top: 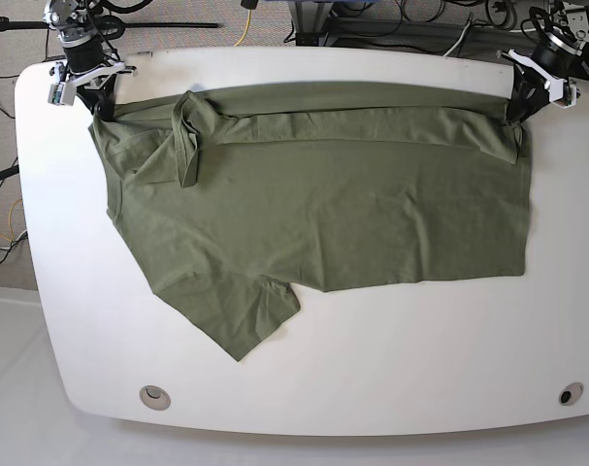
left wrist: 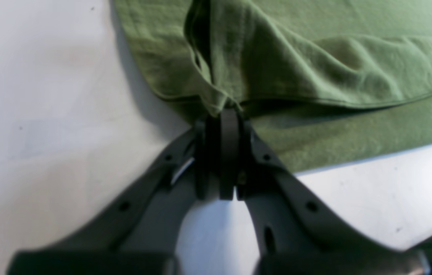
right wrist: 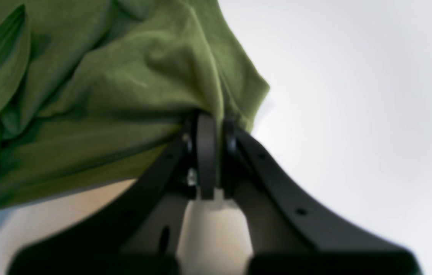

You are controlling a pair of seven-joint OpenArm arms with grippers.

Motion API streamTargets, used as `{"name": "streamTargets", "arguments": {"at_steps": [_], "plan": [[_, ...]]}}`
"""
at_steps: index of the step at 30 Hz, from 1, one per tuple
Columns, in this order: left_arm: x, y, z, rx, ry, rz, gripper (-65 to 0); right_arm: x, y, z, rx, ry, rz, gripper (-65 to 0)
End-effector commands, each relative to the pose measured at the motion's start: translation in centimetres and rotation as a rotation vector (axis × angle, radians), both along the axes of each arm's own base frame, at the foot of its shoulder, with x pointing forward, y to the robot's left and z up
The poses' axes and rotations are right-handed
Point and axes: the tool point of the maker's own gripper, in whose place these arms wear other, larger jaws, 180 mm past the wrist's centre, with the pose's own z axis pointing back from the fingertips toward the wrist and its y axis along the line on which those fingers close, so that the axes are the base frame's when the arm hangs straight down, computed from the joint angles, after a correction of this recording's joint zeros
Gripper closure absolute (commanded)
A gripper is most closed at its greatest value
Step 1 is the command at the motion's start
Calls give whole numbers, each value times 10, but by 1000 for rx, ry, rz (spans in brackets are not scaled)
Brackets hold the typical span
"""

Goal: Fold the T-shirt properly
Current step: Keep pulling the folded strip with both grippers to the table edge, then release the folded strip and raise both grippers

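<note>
Left gripper (left wrist: 221,114): jaws closed on a bunched corner of the T-shirt (top: 323,209), at the far right of the table (top: 391,374) in the base view. Cloth puckered into the pinch; a hemmed edge ran off beside it.

Right gripper (right wrist: 210,116): jaws likewise closed on a gathered fold of the same garment, at the far left corner of the table. Fabric draped away from the grip in soft ridges.

T-shirt: olive green, plain, lying spread across most of the table width. Far edge was turned over on itself in a narrow band between the two grippers. One sleeve (top: 241,316) pointed toward the near left; the other sleeve (top: 187,136) lay twisted near the far left.

Handling, as judged: light, limp, not slippery; would sag between holds and crease readily. Not fragile. Best taken at corners and hems, as held here, with both grips moved together to keep the span taut.

Edges and room: far table edge lay just beside both grippers, leaving little room behind. Bare white surface was broad on the near side, narrower at right and left.
</note>
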Motion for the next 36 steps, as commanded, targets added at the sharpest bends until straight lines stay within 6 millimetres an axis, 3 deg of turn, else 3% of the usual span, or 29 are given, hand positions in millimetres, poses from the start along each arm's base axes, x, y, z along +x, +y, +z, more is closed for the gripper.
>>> {"name": "streamTargets", "arguments": {"at_steps": [1,11,14,21,23,26,33,36], "plan": [[-215,63,-91,451,1242,-103,0,-103,2,-65,-56,561,41,0],[-179,59,-83,479,1139,-92,0,-96,-3,-57,-84,539,45,0],[-165,67,-74,498,1093,-56,-4,-91,-5,-51,-100,524,47,0],[-134,73,-57,546,999,-40,-163,-80,-3,-40,-133,492,54,0],[-128,75,-52,556,979,-29,-204,-77,-4,-37,-141,484,53,-24],[-117,78,-45,572,944,-18,-250,-75,-5,-35,-145,478,53,-116],[-98,80,-38,591,913,-7,-250,-79,-5,-34,-146,482,53,-348],[-92,82,-37,596,914,4,-250,-78,-6,-33,-152,479,54,-379]]}}
